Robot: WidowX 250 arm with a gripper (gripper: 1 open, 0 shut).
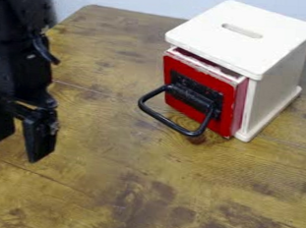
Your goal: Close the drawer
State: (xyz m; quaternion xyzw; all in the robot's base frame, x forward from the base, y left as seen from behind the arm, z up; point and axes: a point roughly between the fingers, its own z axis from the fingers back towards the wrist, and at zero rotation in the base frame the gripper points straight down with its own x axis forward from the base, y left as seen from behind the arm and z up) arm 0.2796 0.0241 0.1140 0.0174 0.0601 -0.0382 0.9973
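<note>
The drawer (200,88) has a red front with a black panel and a big black loop handle (175,113). It sits in a small white cube cabinet (252,46) and stands slightly pulled out. My gripper (17,131) hangs at the far left, pointing down at the wooden table, well away from the handle. Its two black fingers stand apart with nothing between them.
The cabinet has a slot in its top (241,31) and stands at the back right of the wooden table (150,195). The table's far edge runs behind the cabinet.
</note>
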